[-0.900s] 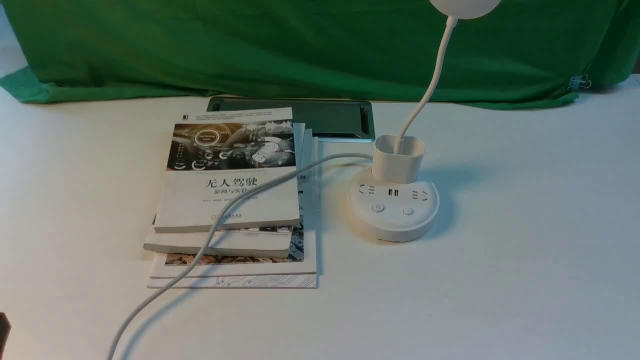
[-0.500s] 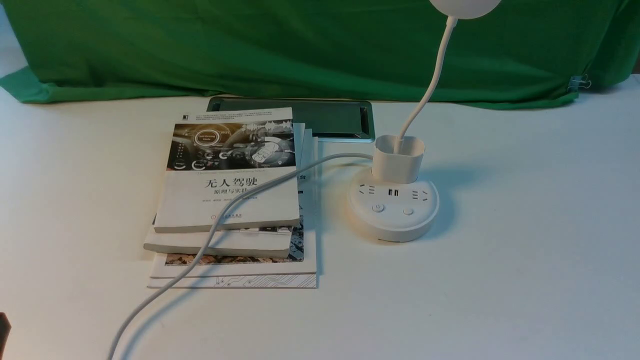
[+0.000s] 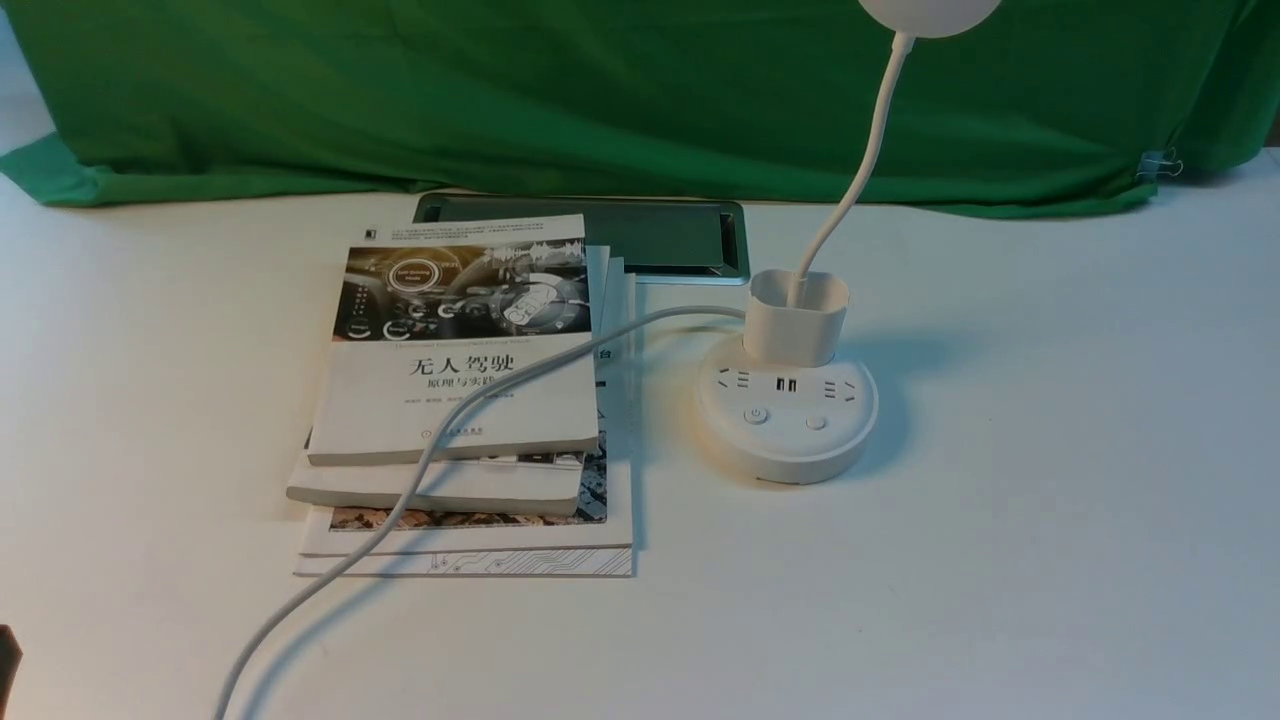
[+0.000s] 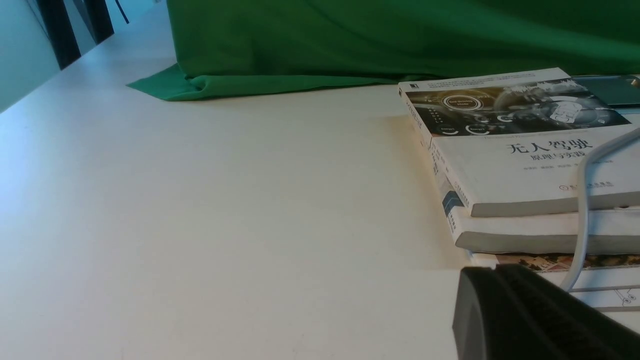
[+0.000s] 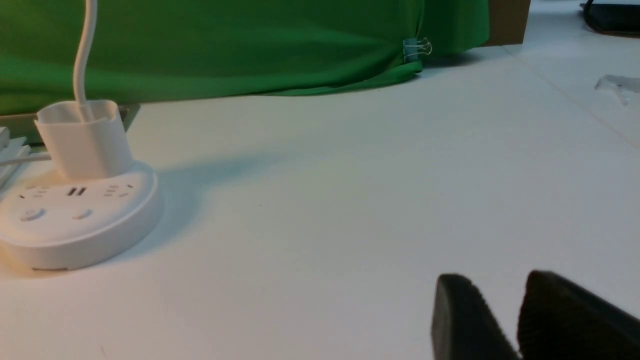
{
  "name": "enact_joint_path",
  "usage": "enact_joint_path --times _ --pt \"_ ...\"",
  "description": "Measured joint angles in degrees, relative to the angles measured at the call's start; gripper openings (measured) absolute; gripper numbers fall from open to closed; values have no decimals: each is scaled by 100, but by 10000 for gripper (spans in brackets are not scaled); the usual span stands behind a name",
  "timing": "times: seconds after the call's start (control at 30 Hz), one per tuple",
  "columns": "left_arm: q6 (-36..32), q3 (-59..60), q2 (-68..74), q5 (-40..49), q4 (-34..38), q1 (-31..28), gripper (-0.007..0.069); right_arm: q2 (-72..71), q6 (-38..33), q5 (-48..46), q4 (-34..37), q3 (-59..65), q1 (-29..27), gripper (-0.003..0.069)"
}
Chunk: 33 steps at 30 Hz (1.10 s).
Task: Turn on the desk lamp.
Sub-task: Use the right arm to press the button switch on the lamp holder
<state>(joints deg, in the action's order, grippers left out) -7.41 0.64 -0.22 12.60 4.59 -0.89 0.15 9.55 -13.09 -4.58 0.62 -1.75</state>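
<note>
The white desk lamp (image 3: 787, 420) stands right of centre on the table, its round base carrying sockets and two buttons (image 3: 757, 415). A cup-shaped holder (image 3: 797, 318) sits on the base, and a thin gooseneck rises to the round head (image 3: 930, 12) at the top edge. Its white cord (image 3: 430, 450) runs over the books to the near left. The lamp (image 5: 75, 220) lies a short way ahead and to the left of my right gripper (image 5: 500, 285), which is open and empty. My left gripper (image 4: 495, 270) is shut on nothing, low beside the books; the cord (image 4: 582, 210) hangs just past it.
A stack of books (image 3: 465, 400) lies left of the lamp, with a dark flat panel (image 3: 640, 235) behind it. Green cloth (image 3: 600, 90) drapes the back of the white table (image 3: 1050, 500), with a binder clip (image 3: 1160, 165) at its right end.
</note>
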Motion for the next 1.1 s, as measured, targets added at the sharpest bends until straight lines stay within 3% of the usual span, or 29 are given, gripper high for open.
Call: enact_joint_path --times 0.5,0.63,0.7,0.87,0.97,1.1 --pt "0 0 0 0 0 0 21 0 49 2 139 0 0 238" --pt "0 0 0 0 0 0 21 0 937 22 867 0 0 238" --pt "0 0 0 0 0 0 21 0 2280 22 1409 0 0 238" --pt "0 0 0 0 0 0 21 0 4158 352 1709 0 0 238" --pt "0 0 0 0 0 0 21 0 4541 491 1722 0 0 238" --pt "0 0 0 0 0 0 21 0 4239 521 1357 0 0 238"
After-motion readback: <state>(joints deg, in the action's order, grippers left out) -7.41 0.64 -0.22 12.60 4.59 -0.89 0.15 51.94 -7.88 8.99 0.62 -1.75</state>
